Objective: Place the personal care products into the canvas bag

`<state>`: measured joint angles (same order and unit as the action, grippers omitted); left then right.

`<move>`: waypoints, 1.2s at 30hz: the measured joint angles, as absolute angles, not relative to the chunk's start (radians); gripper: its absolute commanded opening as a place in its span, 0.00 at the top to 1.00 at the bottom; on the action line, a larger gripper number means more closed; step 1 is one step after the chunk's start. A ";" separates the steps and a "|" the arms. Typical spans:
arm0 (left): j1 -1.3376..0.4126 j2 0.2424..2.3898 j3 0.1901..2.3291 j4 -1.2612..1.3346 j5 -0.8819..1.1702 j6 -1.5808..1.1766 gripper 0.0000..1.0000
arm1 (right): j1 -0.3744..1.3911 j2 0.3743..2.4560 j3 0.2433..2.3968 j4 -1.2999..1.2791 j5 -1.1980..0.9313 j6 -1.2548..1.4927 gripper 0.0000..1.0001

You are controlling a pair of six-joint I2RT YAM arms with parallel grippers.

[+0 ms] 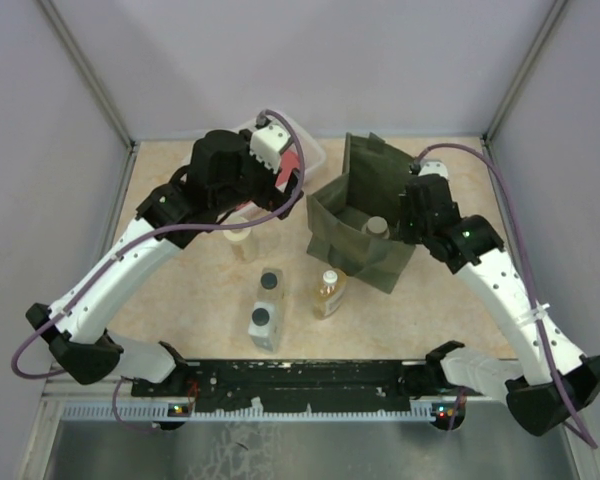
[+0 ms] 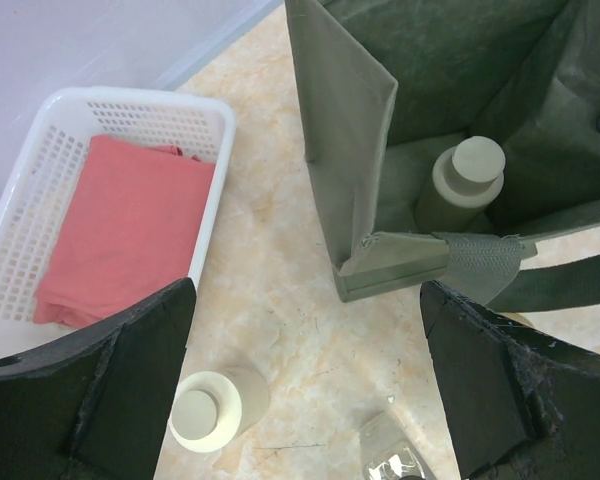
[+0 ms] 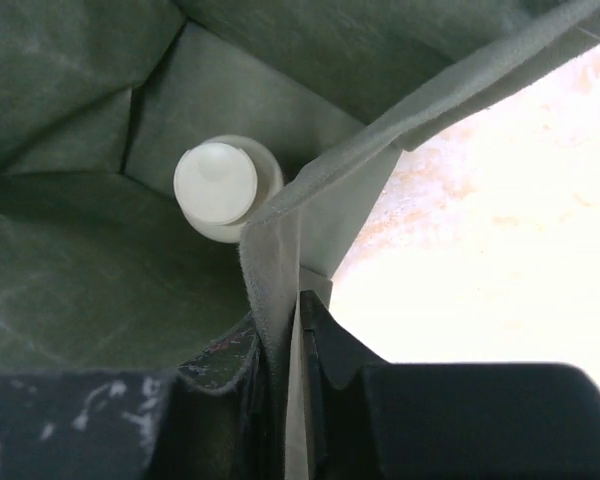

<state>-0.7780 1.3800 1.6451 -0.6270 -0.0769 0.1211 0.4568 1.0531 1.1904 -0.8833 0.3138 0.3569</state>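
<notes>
Inside the canvas bag [image 1: 365, 225] you've got 1 cream bottle [image 3: 220, 185] standing, so approx 1 of 5 done; the 2nd cream bottle [image 2: 215, 405] sits left of the bag, w/ 2 grey bottles [image 1: 270, 285] & the amber bottle [image 1: 328, 293] on its near side. Your right gripper [image 3: 283, 335] reaches over the bag's right rim, fingers pinching the fabric. Your left gripper [image 2: 305, 300] hovers left of the bag, fingers spread wide, nothing btwn them.

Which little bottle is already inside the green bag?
One cream round-capped bottle, upright in the canvas bag; the other cream bottle, two grey bottles and amber bottle sit outside it.
</notes>
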 measured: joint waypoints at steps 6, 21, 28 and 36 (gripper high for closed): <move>-0.777 1.381 1.645 -0.628 -0.078 0.135 0.00 | 0.457 1.124 1.293 -0.928 0.355 0.323 1.00; -0.722 1.360 1.523 -0.680 -0.102 0.151 0.00 | 0.457 1.238 1.470 -1.016 0.423 0.254 1.00; -0.603 1.360 1.423 -0.727 -0.112 0.118 0.00 | 0.457 1.194 1.415 -1.013 0.453 0.254 1.00; -0.483 1.367 1.318 -0.766 -0.094 0.078 0.00 | 0.456 1.158 1.351 -0.988 0.459 0.255 1.00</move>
